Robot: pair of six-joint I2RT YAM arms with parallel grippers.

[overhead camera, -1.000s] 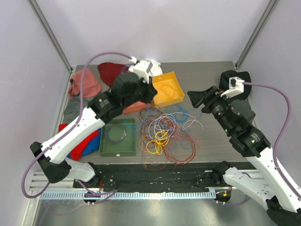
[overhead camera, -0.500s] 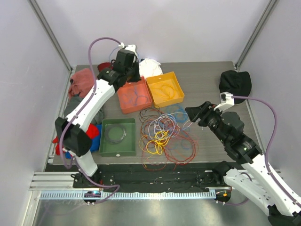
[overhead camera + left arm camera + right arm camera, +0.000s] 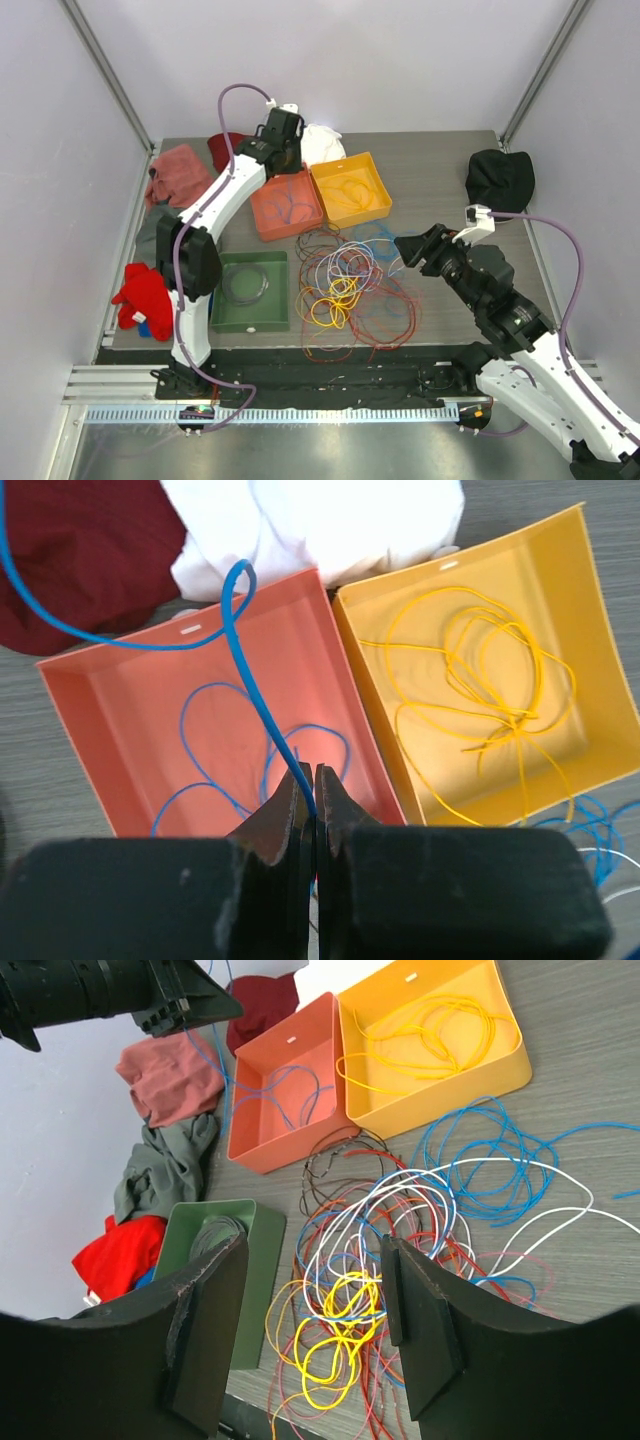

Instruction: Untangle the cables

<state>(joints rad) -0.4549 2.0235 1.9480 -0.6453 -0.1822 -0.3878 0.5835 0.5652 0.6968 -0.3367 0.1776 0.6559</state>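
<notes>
The cables point(image 3: 350, 290) lie tangled on the table in front of the trays, in red, yellow, white, blue and orange loops point(image 3: 400, 1250). My left gripper point(image 3: 283, 135) hangs over the far end of the orange tray point(image 3: 258, 210), shut on a blue cable point(image 3: 250, 670) that rises out of its tips point(image 3: 315, 780) and loops away to the upper left. More blue cable lies in that orange tray point(image 3: 80, 730). Yellow cables point(image 3: 480, 680) lie in the yellow tray point(image 3: 590, 630). My right gripper point(image 3: 405, 250) is open above the tangle's right side point(image 3: 312, 1250), with nothing between its fingers.
A green tray point(image 3: 222, 300) with a grey coil sits left of the tangle. Cloths lie along the left and back: pink point(image 3: 180, 172), dark red point(image 3: 225, 150), white point(image 3: 320, 142), grey point(image 3: 150, 230), red point(image 3: 145, 295). A black cap point(image 3: 500, 178) lies at the back right.
My left arm has stretched toward the back, carrying the blue cable over the orange tray. My right gripper has come lower, beside the tangle's right edge.
</notes>
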